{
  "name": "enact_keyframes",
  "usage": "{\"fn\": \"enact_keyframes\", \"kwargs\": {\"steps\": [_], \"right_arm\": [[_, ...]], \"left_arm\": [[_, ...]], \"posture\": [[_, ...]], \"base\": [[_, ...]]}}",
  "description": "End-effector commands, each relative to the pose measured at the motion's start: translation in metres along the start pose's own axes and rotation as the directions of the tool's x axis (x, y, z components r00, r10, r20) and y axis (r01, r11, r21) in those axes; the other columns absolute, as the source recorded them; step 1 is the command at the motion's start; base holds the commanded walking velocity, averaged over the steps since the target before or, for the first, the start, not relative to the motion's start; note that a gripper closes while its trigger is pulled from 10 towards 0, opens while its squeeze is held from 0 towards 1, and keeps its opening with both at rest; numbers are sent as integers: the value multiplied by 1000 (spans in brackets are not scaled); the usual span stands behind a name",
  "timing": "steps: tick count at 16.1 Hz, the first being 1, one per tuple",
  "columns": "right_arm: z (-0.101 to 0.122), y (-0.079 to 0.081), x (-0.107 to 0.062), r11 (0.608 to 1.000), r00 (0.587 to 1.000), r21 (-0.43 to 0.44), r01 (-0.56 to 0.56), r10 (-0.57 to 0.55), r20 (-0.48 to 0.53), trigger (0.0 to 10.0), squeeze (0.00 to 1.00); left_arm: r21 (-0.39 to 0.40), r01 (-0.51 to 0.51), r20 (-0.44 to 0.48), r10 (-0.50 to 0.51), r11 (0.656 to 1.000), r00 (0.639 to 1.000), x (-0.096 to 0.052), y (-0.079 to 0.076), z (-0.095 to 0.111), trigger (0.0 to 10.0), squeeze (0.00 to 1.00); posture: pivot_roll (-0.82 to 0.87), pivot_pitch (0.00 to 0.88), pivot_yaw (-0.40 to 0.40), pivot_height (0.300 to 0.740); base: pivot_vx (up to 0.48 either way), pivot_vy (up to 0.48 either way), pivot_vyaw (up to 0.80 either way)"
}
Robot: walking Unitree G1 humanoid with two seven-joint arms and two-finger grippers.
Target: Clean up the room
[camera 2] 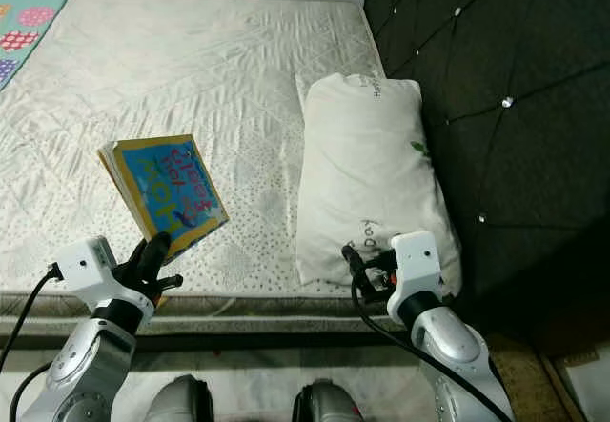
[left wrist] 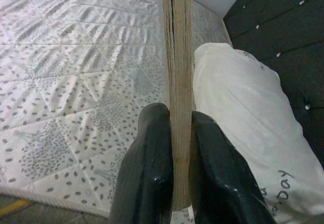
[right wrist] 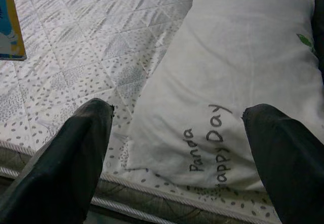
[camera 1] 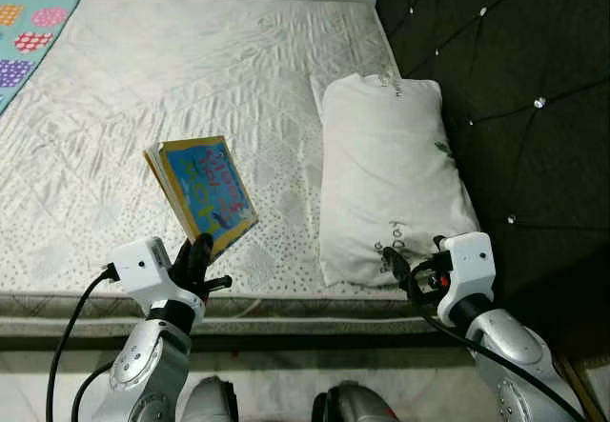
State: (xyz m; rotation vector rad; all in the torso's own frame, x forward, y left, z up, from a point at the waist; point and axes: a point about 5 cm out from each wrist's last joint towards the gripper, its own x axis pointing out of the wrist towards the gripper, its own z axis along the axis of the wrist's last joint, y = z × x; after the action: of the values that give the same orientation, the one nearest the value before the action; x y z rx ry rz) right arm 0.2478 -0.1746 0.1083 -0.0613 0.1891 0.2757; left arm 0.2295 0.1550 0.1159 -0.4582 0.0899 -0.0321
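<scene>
Left gripper (camera 1: 202, 258) lower left, clamped tight on bottom edge of blue-and-yellow book (camera 1: 203, 190), held up tilted over front edge of mattress (camera 1: 172, 79). Right gripper (right wrist: 177, 148) lower right, fingers (right wrist: 66, 163) spread wide, hanging just off near end of white pillow (camera 1: 386, 174), not touching. Loads of bare mattress across upper left. Dark tufted headboard (camera 1: 515, 89) walling off right side, pillow right against it. Patterned blanket (camera 1: 29, 27) in top left corner.
</scene>
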Motion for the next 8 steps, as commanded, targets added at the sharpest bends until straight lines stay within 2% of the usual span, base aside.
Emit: {"fn": "enact_keyframes", "kwargs": {"steps": [1, 2, 8], "right_arm": [[1, -3, -2, 1000, 1000, -11, -2, 2, -2, 10000, 0], [2, -3, -2, 1000, 1000, -12, -2, 2, -2, 10000, 0], [3, -5, 2, 1000, 1000, -19, 1, -1, 0, 10000, 0]], "left_arm": [[-2, 22, 53, -22, 1000, 998, -2, -6, 9, 10000, 0], [-3, 22, 55, -22, 1000, 998, -2, -6, 10, 10000, 0], [-9, 20, 59, -20, 1000, 998, -1, -7, 10, 10000, 0]], "posture": [[-46, 197, -67, 666], [-47, 197, -68, 666], [-49, 201, -73, 666]], "base": [[0, 0, 0], [0, 0, 0], [255, 0, 0]]}}
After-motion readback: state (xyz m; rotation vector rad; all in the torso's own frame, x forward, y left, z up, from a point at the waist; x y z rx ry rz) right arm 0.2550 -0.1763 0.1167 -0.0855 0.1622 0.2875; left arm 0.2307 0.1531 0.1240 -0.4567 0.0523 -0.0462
